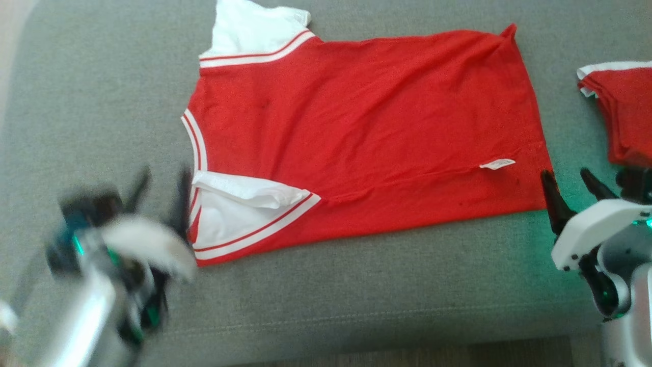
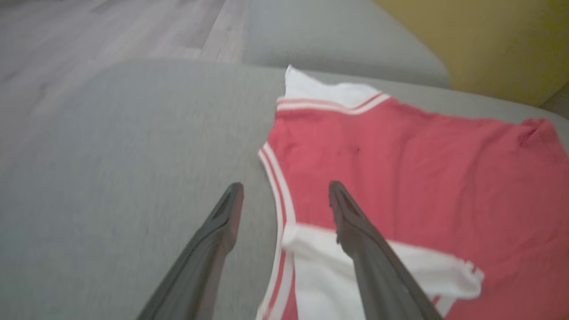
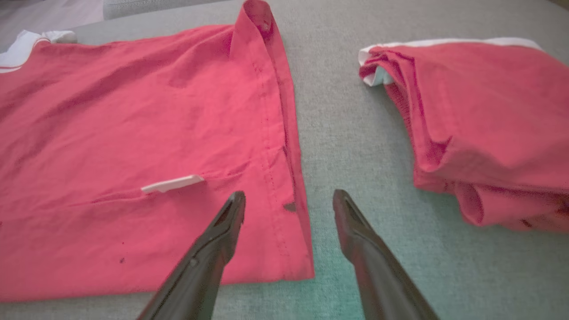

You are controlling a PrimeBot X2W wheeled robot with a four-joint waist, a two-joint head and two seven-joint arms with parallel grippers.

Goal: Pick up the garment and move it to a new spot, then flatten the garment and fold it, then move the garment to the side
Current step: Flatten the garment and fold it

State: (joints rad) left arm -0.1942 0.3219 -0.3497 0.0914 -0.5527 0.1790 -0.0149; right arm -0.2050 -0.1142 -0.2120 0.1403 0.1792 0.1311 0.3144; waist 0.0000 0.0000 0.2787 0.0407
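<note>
1. Shirt of red cloth [image 1: 367, 137], with white sleeves and red-and-white striped trim, lies spread flat on a grey fabric cushion [image 1: 356, 285]. It covers the centre and upper middle of the head view, with the neckline toward frame left and the hem toward frame right.
2. One white sleeve [image 1: 254, 30] sticks out at the top edge. The other is folded over the shirt at lower left. A small white label [image 1: 497, 163] sits on the red cloth near the lower right corner.
3. The left gripper [image 1: 160, 196] is at the lower left of the head view and blurred by motion. Its two dark fingers stand apart, just beside the folded sleeve. In the left wrist view they straddle the striped neckline, one over bare cushion and one over the white sleeve, with nothing pinched between them.
4. The right gripper [image 1: 568, 188] is at the lower right, just beside the hem corner, its fingers spread. In the right wrist view one finger is over the hem and the other over bare cushion, holding nothing.
5. A second, folded red garment with white edging [image 1: 624, 117] lies at the right edge, apart from the shirt.
</note>
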